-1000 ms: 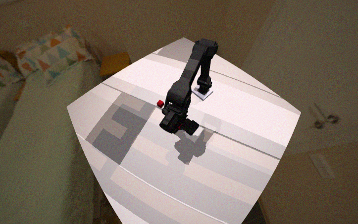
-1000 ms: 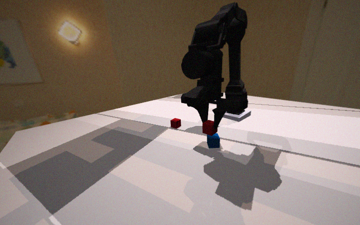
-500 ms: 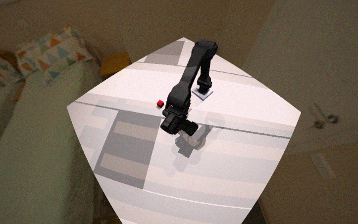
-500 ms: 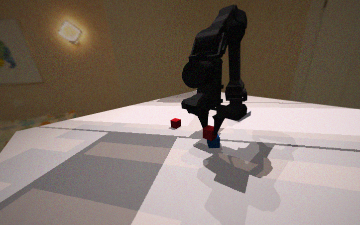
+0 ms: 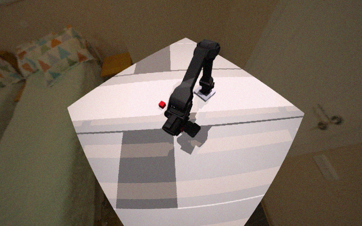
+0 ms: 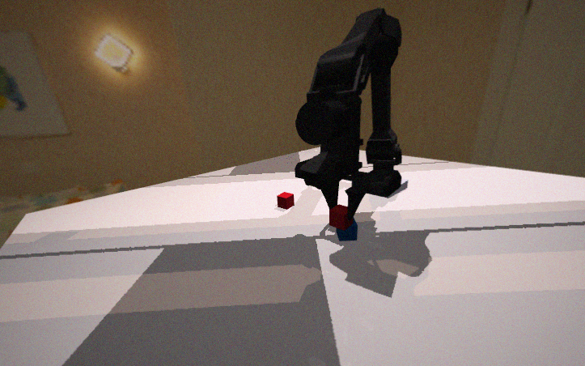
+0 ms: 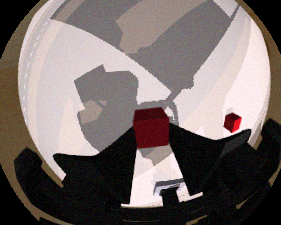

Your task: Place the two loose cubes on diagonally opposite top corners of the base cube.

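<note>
My gripper [image 6: 342,210] [image 7: 151,127] points down and is shut on a red cube [image 6: 339,217] [image 7: 151,130]. In the top view only a sliver of that red cube [image 5: 182,130] shows beside the fingers. The blue base cube [image 6: 347,231] stands on the table under the held cube, which overlaps its upper left part in the exterior view. I cannot tell whether the two touch. The blue cube is hidden in the wrist view and in the top view. The other red cube [image 5: 161,104] [image 6: 285,200] [image 7: 232,122] lies on the table, apart from the gripper.
The arm's base plate [image 5: 205,96] stands on the table [image 5: 219,179] [image 6: 489,318] behind the gripper. Shadows of the arm and dark patches lie across the table top. A bed stands beyond the table's left edge.
</note>
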### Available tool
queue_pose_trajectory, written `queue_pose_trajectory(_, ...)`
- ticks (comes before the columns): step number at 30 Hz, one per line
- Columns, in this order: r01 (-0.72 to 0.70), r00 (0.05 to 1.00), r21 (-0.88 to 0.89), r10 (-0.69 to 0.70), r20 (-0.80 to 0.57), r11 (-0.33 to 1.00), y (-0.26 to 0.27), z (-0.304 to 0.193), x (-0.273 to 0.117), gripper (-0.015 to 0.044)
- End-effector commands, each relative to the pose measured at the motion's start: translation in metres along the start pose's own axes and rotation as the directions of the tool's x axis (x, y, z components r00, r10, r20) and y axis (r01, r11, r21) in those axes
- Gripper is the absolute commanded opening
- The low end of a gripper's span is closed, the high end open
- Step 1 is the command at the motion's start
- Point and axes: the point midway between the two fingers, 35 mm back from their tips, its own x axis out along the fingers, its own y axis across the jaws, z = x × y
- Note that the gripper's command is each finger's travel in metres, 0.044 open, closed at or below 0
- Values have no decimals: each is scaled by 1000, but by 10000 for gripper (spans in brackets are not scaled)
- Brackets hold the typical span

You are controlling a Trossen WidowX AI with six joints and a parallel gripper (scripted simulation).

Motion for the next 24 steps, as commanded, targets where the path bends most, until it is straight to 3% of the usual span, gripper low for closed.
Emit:
queue_pose_trajectory(1, 5, 1000, 1, -5, 2, 1000, -1, 0, 0, 105)
queue_pose_trajectory(5, 5, 1000, 1, -5, 2, 1000, -1, 0, 0, 205)
queue_pose_trajectory(24, 0, 1000, 0, 0, 0, 1000, 0, 0, -28, 205)
